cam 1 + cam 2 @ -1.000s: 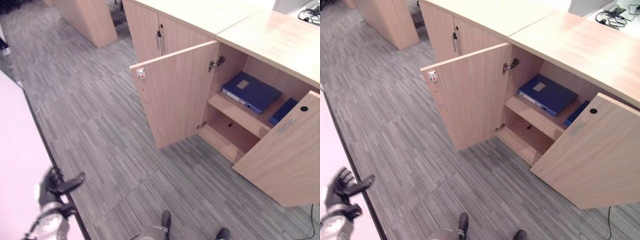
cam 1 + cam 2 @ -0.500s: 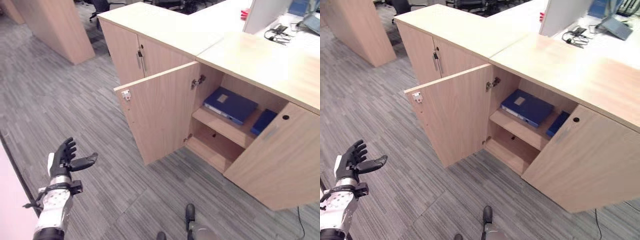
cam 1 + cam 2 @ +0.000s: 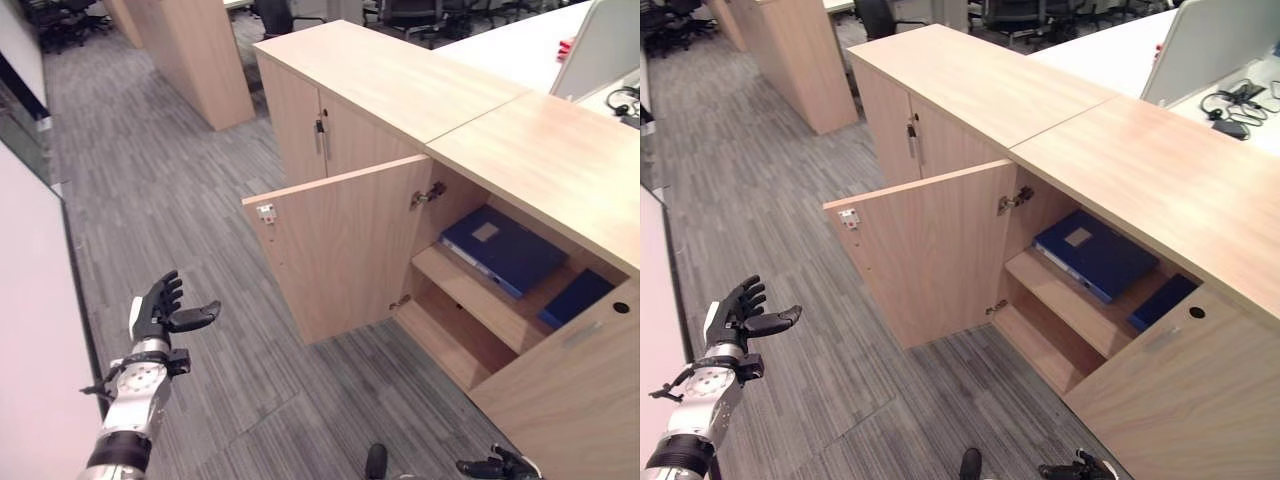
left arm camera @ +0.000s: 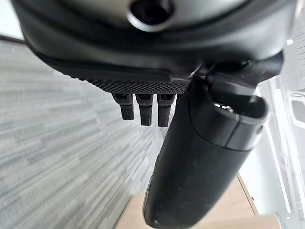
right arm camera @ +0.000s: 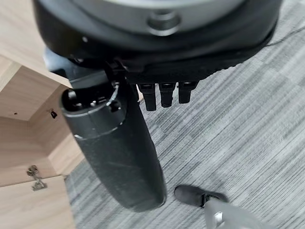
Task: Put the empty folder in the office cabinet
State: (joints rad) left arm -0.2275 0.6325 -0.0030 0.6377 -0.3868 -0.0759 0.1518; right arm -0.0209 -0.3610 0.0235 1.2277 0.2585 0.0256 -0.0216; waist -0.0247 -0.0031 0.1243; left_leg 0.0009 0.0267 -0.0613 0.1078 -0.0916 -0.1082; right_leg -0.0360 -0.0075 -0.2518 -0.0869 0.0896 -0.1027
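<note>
The floor (image 3: 180, 200) is the largest surface: grey carpet tiles with a fine striped weave, the stripes running the same direction from tile to tile. On it stand two adjoining low office cabinets of pale wood laminate with flat, smooth tops. The farther cabinet (image 3: 370, 80) has its pair of doors closed, with slim metal handles at the seam. The nearer office cabinet (image 3: 1160, 170) stands open, both of its doors swung outward: the left door (image 3: 340, 245) is a plain rectangular panel with a small white catch near its upper outer corner and two metal hinges on its inner edge; the right door (image 3: 575, 400) carries a small dark round hole and a flat pale handle.

Inside the open cabinet there is one wooden shelf (image 3: 1065, 305) dividing an upper compartment from a lower one. Two blue folders lie flat on that shelf in the upper compartment. The bigger folder (image 3: 503, 250) is a thick rectangular box file with a pale label on its cover and a light strip along its spine. The second blue folder (image 3: 575, 298) lies just beside it, partly hidden behind the right door.

The left hand (image 3: 160, 318) is raised over the carpet, well apart from the cabinet, its dark fingers straight and spread, thumb out, holding nothing. The right hand (image 3: 497, 467) shows low over the carpet by the right door, its fingers extended and empty.
</note>
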